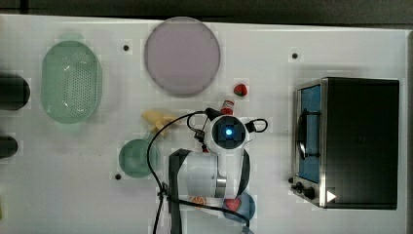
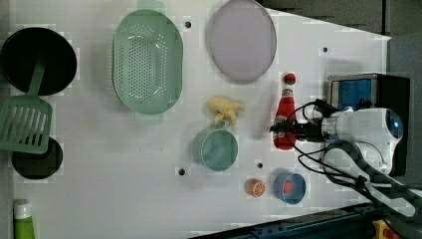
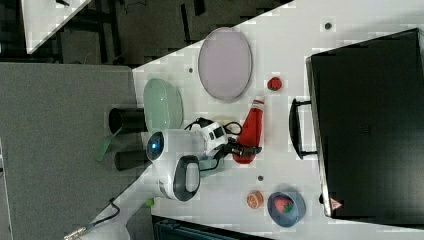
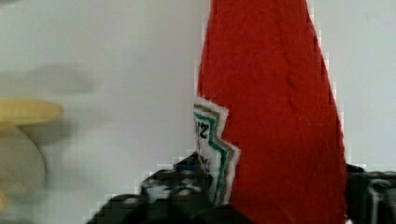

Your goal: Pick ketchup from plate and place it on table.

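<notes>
On the left view's upper middle the plate (image 2: 242,40) lies bare; to its right the ketchup (image 2: 284,119) lies on the table (image 2: 124,179), off the dish, just below a small red fruit (image 2: 289,78). Further right, the gripper (image 2: 287,130) has its fingers on either side of the bottle's lower body, set about it; whether they press it cannot be told. Judgement: placing is the step in hand, and the next move calls for parting fully and lifting clear without nudging the bottle.

A green perforated basket (image 2: 147,62), teal bowl (image 2: 216,149), orange slice (image 2: 257,187) and black oven (image 1: 360,141) are in view.
</notes>
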### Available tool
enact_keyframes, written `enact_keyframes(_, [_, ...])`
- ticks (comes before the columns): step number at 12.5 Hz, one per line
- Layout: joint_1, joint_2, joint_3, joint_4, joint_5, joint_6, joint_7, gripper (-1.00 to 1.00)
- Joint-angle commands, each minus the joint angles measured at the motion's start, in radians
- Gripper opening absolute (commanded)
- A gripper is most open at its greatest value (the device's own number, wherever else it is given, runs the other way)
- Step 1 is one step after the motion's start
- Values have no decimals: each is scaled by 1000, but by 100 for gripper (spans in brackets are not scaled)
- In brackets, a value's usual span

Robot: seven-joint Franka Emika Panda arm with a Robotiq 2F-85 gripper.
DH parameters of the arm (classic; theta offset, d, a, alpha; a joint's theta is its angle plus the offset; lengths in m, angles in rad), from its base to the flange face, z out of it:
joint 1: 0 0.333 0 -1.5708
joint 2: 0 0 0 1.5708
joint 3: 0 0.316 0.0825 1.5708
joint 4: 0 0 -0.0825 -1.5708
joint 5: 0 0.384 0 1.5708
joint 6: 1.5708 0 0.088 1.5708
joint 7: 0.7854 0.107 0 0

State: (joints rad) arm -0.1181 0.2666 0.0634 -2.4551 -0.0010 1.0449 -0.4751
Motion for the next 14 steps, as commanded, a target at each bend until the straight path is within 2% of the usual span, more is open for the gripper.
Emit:
enact_keyframes(1, [4, -53, 1, 16, 2, 31, 55, 98])
enact_keyframes(4, [4, -118, 13, 45, 3, -31, 77, 100])
enact_keyframes(6, [4, -195, 22, 104, 6, -166, 191, 100])
enact_keyframes(11, [5, -382, 52, 349, 7, -508, 414, 100])
enact_keyframes(14, [5, -444, 54, 478, 7, -781, 521, 100])
